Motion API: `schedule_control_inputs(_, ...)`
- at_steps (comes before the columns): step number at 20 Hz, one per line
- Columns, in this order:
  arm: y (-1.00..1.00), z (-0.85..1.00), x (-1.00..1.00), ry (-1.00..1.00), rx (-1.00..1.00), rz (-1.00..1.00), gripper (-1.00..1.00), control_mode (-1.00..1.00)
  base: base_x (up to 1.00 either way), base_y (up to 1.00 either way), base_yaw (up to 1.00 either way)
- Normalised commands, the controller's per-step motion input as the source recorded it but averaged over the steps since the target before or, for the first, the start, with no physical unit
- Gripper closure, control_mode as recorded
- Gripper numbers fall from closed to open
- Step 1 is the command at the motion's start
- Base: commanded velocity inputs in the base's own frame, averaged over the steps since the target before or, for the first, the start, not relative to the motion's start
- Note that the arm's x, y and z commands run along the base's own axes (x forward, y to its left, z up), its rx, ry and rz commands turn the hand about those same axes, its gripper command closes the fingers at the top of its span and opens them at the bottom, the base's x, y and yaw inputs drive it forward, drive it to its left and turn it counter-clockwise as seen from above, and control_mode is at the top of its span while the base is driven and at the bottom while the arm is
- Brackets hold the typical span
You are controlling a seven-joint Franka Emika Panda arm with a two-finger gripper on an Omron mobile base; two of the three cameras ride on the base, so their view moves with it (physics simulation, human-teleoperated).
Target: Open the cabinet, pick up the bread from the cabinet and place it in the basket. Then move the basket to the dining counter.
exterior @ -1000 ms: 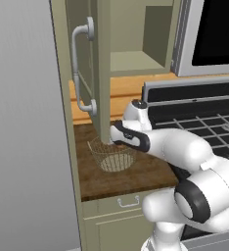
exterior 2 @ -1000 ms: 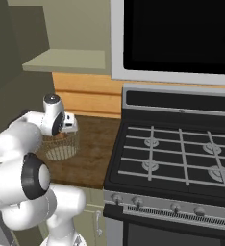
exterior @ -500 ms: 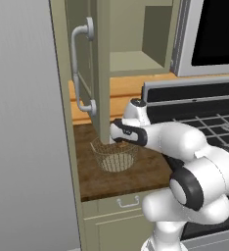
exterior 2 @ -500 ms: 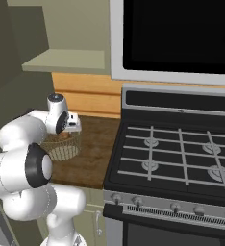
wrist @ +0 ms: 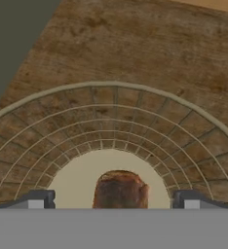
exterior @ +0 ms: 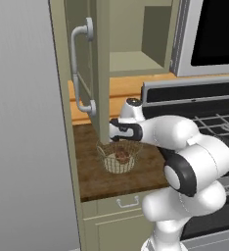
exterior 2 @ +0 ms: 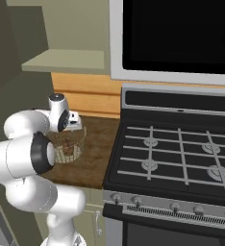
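Left base view: the cabinet [exterior: 103,73] door stands open. The end effector [exterior: 120,142] hangs right over the basket [exterior: 118,158] on the brown surface [exterior: 94,174]. The bread [exterior: 121,156] now lies inside the basket; before, it was up between the fingers.

Right base view: the basket [exterior 2: 68,145] sits at 9 o'clock from the stove [exterior 2: 177,158], with the bread [exterior 2: 68,151] in it.

Hand view: the fingers [wrist: 38,200] are spread wide, wider than before. The bread [wrist: 120,189] lies loose between them on the basket's cream bottom [wrist: 77,177].
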Motion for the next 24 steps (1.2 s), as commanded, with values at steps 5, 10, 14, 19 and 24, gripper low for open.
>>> schedule_control_inputs(5,-0.05,0.01,-0.37,0.00,0.00,-0.04,-1.00,-1.00,0.00,0.00,0.00)
schedule_control_inputs(10,-0.30,0.29,-0.65,0.00,0.02,-0.25,-1.00,-1.00,0.00,0.00,0.00)
schedule_control_inputs(14,-0.48,0.11,-0.26,0.06,0.02,-0.43,-1.00,-1.00,0.00,0.00,0.00)
schedule_control_inputs(19,-0.56,0.02,-0.16,0.00,0.06,-0.35,-1.00,-1.00,0.00,0.00,0.00)
schedule_control_inputs(24,-0.45,0.00,-0.27,0.00,0.19,-0.10,-1.00,-1.00,0.00,0.00,0.00)
